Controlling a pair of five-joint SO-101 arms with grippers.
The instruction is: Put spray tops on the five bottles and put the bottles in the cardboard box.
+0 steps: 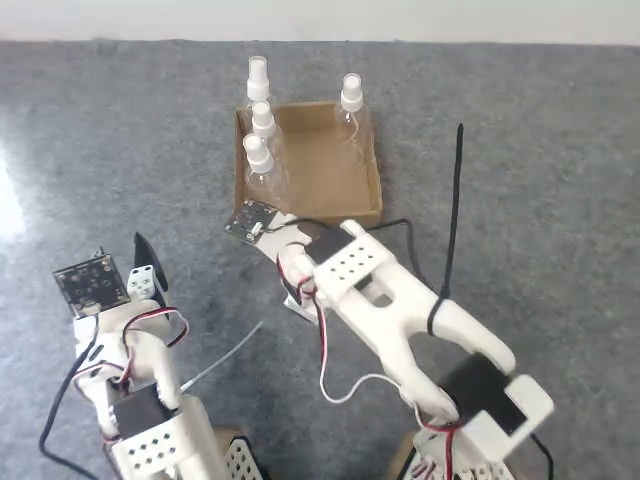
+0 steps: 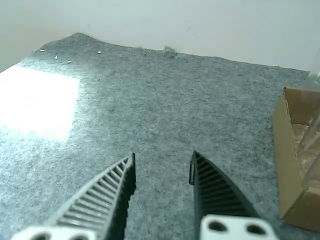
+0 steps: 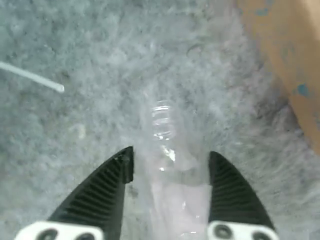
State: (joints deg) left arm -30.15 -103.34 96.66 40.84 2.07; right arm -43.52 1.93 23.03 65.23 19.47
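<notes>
Right tool (image 3: 170, 151) is open around the uncapped bottle's body, neck kept free, evidently for capping, just off the cardboard box (image 1: 320, 212) near edge. Left tool (image 2: 163, 155) open, empty.

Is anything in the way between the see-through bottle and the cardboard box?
Nothing visible does. The clear bottle at the right gripper lies on bare carpet beside the cardboard box. Only the box's own wall is there, so it would likely need lifting over.
</notes>
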